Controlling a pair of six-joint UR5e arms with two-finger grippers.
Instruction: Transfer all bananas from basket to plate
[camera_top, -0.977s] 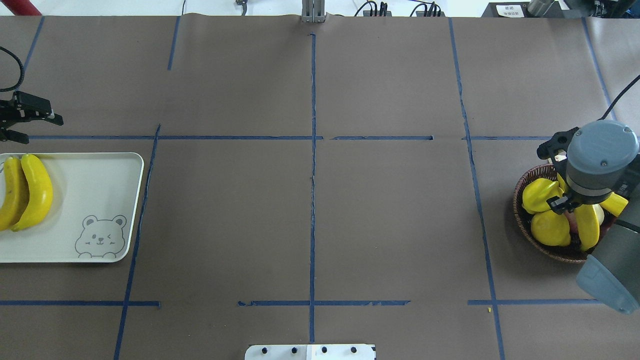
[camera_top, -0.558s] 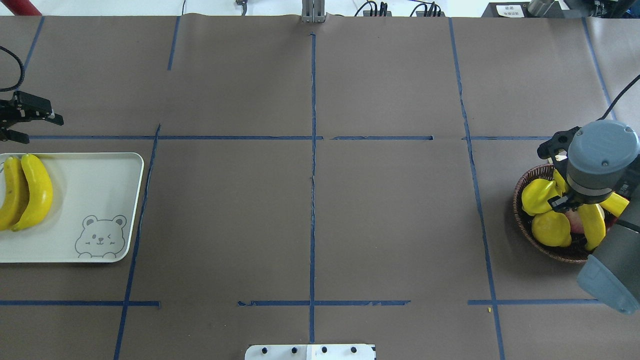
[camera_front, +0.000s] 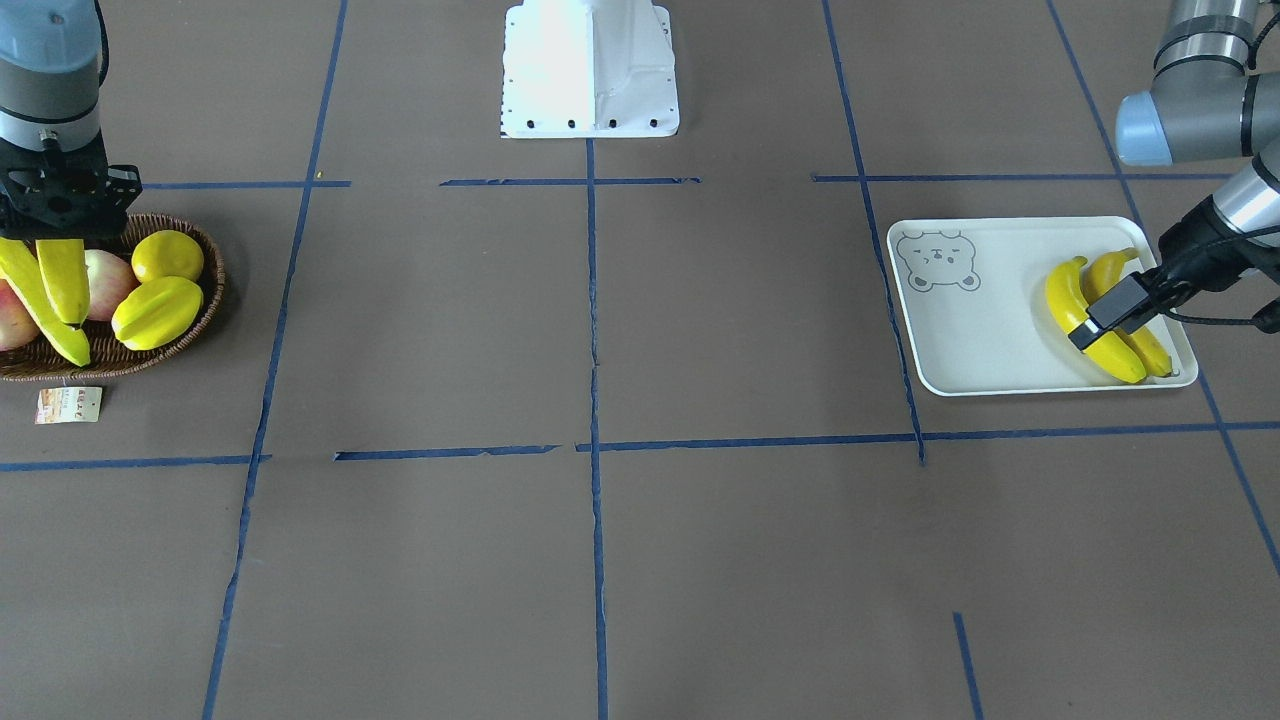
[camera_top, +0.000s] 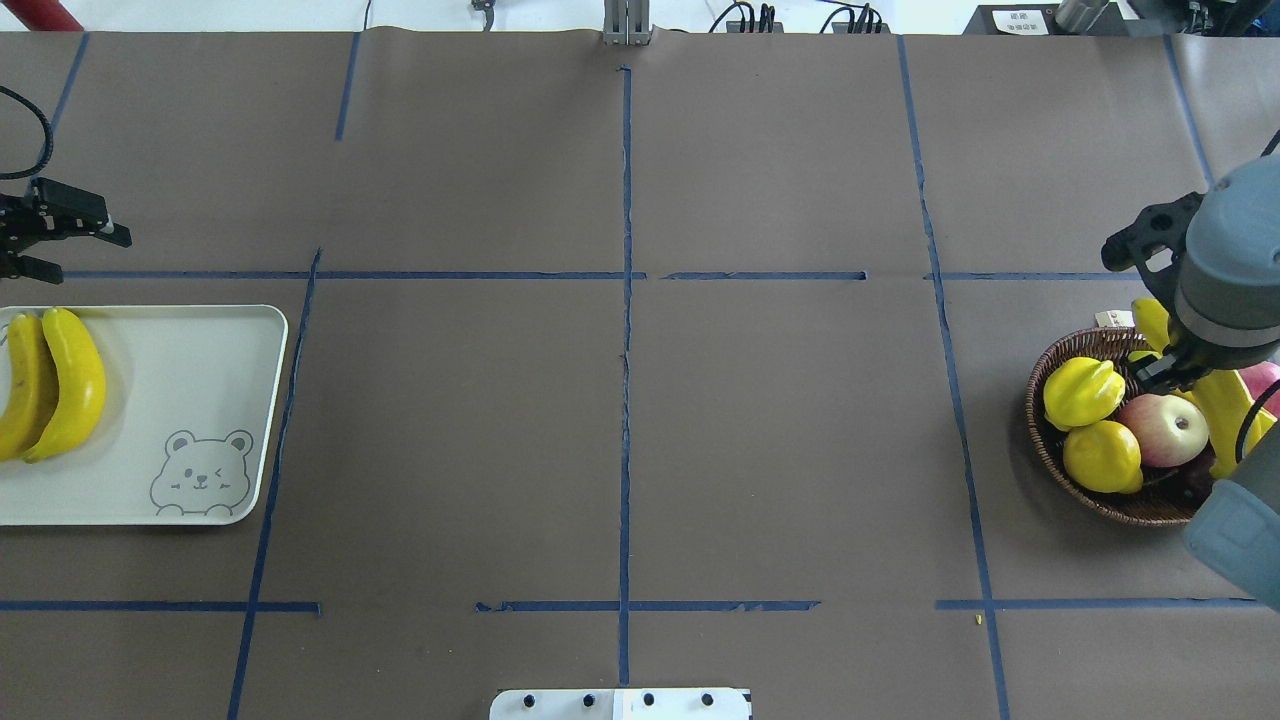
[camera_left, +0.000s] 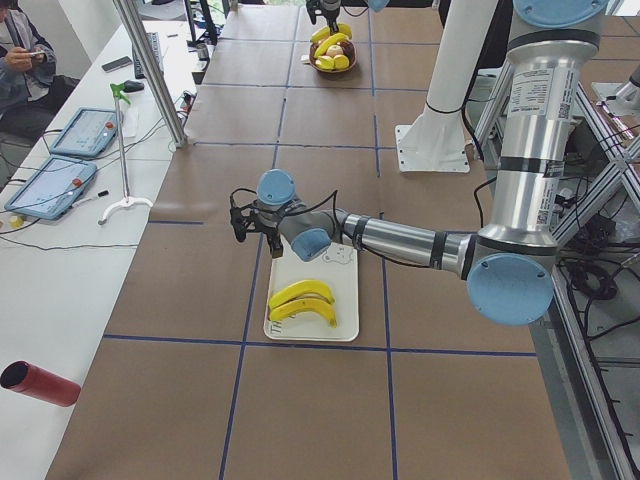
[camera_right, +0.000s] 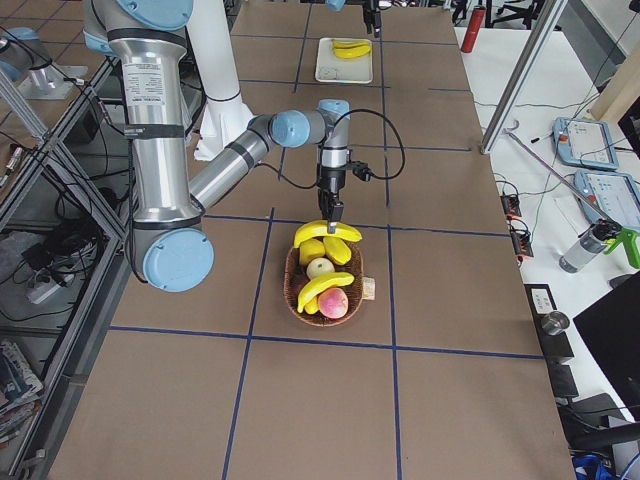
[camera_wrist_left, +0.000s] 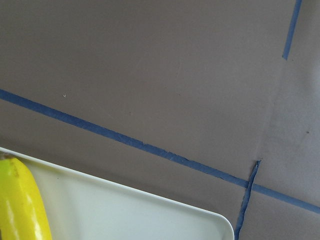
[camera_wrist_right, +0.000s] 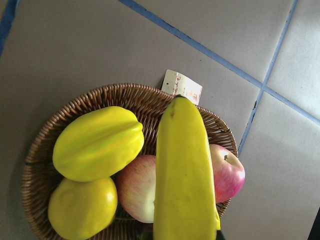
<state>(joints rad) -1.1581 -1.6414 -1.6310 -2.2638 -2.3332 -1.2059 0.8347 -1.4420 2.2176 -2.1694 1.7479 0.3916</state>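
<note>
Banana (camera_wrist_right: 182, 170) tip toward paper tag (camera_wrist_right: 182, 86)

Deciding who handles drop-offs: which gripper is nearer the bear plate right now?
Left. The left gripper hovers just beyond the plate's far edge, open; the right gripper is across the table, gripping a banana above the basket.

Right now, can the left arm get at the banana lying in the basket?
Probably not. The left hand hovers by the plate at one end of the table, the basket sits at the opposite end, and the right hand, gripping another banana, hangs right over it.
</note>
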